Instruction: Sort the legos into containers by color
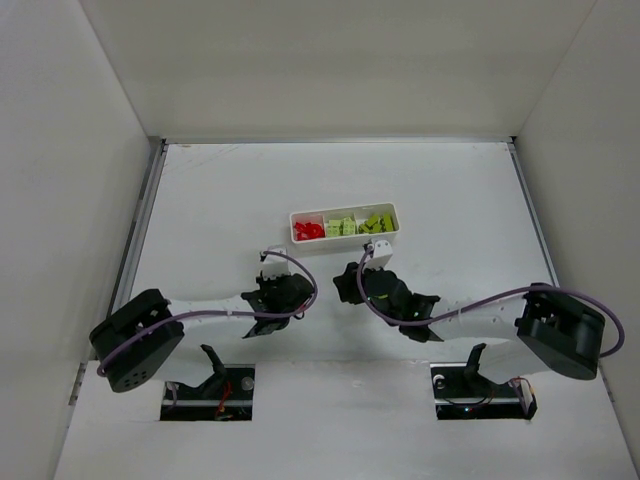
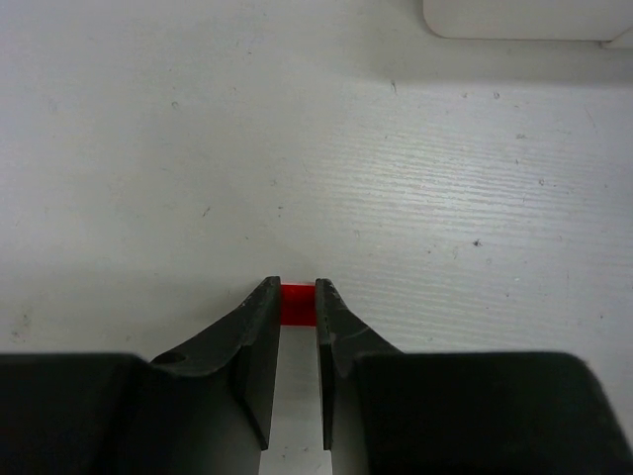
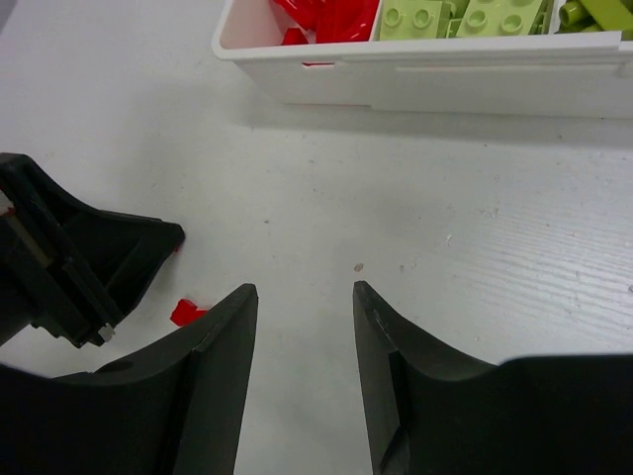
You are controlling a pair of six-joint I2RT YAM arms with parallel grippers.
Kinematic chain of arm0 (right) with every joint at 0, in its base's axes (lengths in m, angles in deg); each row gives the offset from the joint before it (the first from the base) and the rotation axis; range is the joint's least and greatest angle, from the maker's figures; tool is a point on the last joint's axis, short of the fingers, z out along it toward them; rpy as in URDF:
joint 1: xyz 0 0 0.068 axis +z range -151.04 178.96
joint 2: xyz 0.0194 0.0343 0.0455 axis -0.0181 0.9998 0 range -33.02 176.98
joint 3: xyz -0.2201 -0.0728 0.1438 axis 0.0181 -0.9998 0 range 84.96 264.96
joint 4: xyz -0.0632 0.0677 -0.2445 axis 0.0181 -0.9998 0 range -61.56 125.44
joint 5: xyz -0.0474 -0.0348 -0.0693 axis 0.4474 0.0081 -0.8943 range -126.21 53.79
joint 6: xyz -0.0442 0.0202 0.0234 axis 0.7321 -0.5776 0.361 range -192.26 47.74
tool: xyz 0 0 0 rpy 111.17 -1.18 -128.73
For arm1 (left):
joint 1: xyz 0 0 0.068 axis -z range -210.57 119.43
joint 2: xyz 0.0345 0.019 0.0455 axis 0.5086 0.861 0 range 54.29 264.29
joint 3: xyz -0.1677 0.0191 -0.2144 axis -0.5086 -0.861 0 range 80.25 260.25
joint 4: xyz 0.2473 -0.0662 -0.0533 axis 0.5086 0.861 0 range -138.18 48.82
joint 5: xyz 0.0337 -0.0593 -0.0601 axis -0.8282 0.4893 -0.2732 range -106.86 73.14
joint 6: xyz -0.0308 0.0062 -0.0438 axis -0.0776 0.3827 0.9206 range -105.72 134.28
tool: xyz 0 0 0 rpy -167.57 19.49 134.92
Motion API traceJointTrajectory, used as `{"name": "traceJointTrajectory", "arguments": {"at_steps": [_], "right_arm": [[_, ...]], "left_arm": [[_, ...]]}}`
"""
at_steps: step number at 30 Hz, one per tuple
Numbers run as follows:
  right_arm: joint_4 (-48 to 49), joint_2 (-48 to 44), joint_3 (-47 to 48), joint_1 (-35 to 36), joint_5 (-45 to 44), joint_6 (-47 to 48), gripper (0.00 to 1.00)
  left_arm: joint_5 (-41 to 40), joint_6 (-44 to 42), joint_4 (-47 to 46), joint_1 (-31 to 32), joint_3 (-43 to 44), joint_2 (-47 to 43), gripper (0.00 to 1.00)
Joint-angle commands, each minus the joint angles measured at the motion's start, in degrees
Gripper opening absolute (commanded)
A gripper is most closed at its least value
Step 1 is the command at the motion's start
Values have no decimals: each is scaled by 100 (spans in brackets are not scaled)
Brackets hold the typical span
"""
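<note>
Brick in left hand: one.

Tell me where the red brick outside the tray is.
Left wrist view, bottom centre: the red brick is pinched in the left pincer, short of the white tray.

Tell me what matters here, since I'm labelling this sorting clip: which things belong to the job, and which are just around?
Job:
- white tray holding red legos and yellow-green legos
- red brick pinched by the left gripper
- loose red piece on the table
- open right gripper

Just around:
- purple cables
- white walls
</note>
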Motion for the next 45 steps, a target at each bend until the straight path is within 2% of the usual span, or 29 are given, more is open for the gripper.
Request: {"name": "traceJointTrajectory", "arguments": {"at_steps": [1, 6, 12, 14, 19, 26, 30, 39, 45], "right_arm": [[348, -231, -74, 49, -154, -115, 49], [357, -241, -127, 119, -163, -168, 49], [392, -170, -302, 321, -312, -449, 49], [374, -109, -311, 444, -356, -493, 49], [313, 49, -215, 787, -479, -643, 49], [155, 567, 180, 1156, -453, -564, 49], [189, 875, 409, 1349, -436, -546, 49], [128, 1798, 1094, 1464, -233, -125, 49], [-337, 2255, 1446, 1385, -391, 112, 49]], "left_arm": [[-45, 287, 434, 91, 89, -230, 11], [-2, -47, 706, 100, 536, -916, 11], [385, -714, 409, -303, 1265, -917, 11], [508, -996, 75, -488, 1468, -742, 11], [1114, -1445, -620, -1138, 2206, 390, 13], [1580, -1577, -955, -1596, 2857, 1438, 33], [1651, -1489, -946, -1640, 2673, 1159, 39], [1783, -954, -824, -1860, 1101, -660, 38], [1801, -637, -261, -1772, 125, -1846, 35]]}}
